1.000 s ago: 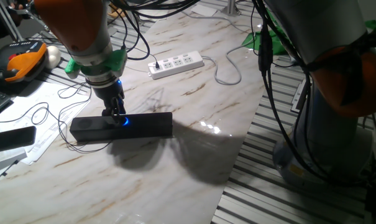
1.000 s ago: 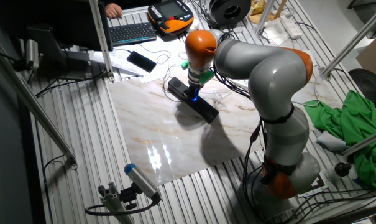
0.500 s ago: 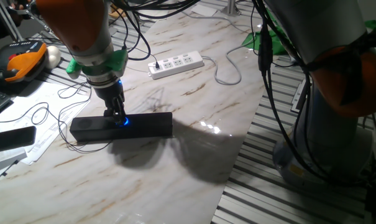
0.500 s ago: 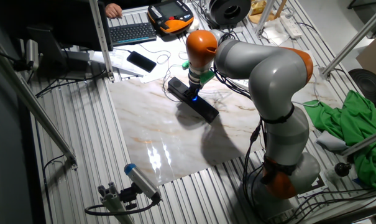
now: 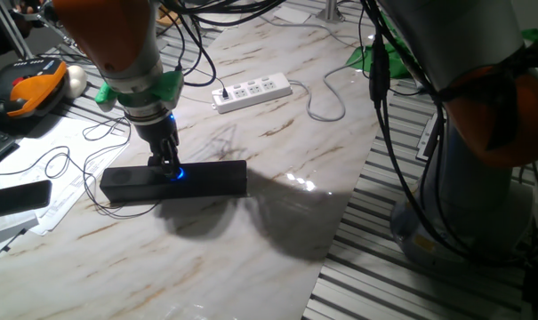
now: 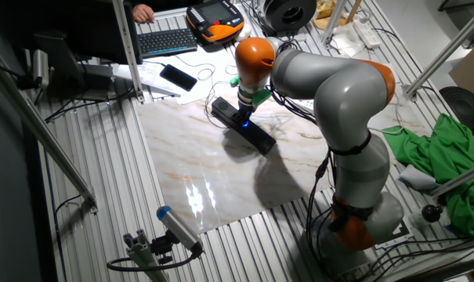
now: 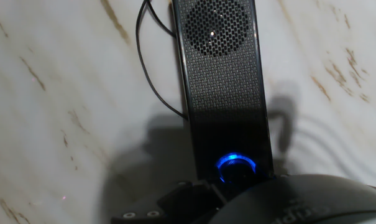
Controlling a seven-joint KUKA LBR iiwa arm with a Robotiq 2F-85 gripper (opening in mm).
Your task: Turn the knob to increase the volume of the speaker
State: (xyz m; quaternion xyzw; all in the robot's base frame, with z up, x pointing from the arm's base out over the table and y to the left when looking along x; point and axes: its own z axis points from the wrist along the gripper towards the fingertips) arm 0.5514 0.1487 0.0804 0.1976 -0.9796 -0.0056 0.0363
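Marble-patterned tabletop (image 5: 277, 178) is filling your scene, and the long black rectangular speaker (image 5: 206, 178) is lying across its near-left part. Your gripper (image 5: 169, 165) is pressing down at the small round knob with the glowing blue ring (image 7: 236, 168), mid-bar. Turning is looking underway at most; you cannot tell the jaw spread. Your hand view is showing the grille most clearly.

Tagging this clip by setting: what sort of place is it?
Most likely a robotics lab: an industrial arm over a marble-look table, ribbed aluminium benching, and a keyboard beside an orange teach pendant.
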